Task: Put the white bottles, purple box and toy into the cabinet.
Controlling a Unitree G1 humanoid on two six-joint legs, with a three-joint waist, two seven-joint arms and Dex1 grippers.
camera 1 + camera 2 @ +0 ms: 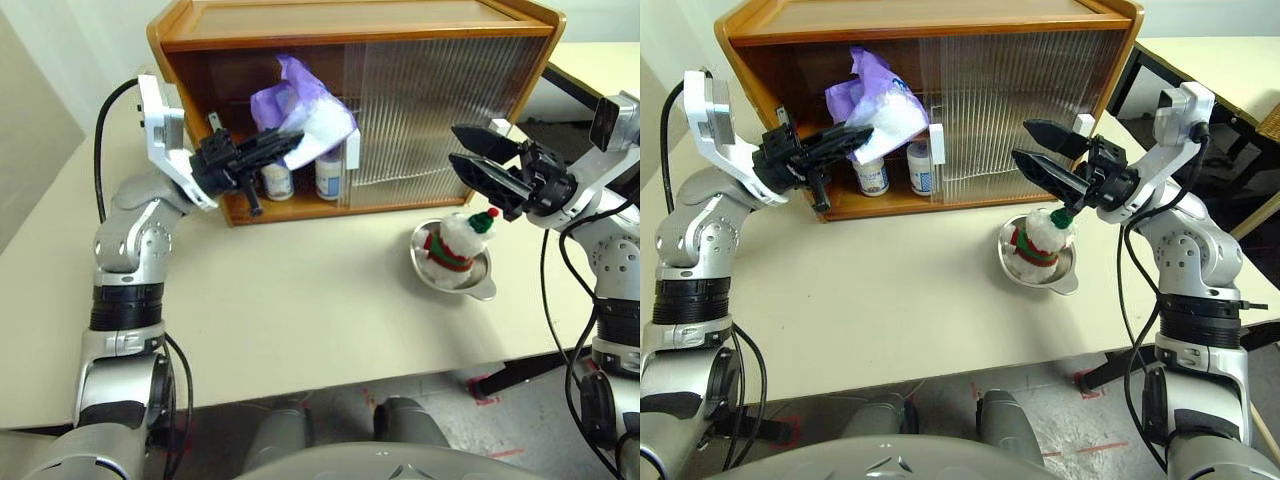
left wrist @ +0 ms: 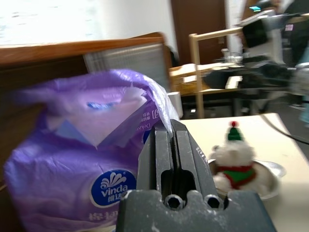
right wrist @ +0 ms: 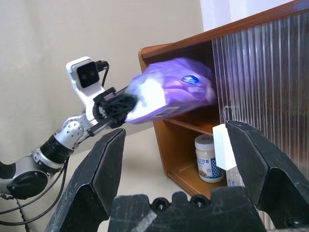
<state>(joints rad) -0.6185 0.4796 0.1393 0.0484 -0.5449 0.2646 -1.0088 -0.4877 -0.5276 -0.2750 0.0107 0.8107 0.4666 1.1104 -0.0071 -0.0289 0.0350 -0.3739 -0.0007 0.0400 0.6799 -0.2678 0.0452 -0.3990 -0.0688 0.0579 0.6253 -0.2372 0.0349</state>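
A pale cream table (image 1: pixel 300 300) carries a large honey-brown wooden cabinet (image 1: pixel 350 25) at its far edge, with bare tabletop in front. The cabinet's left half stands open; ribbed translucent sliding doors (image 1: pixel 440 110) cover the rest. Two squat white plastic bottles (image 1: pixel 277 181) stand on its floor just inside the opening. The left gripper (image 1: pixel 275 147) is clamped on the soft lavender tissue box (image 1: pixel 300 110), raised at the opening. The fluffy snowman toy (image 1: pixel 458 242) sits in a shallow metal bowl (image 1: pixel 480 285). Above it, the right gripper (image 1: pixel 478 150) hovers spread wide, empty. The right wrist view shows a shelf edge (image 3: pixel 193 126) inside the cabinet.
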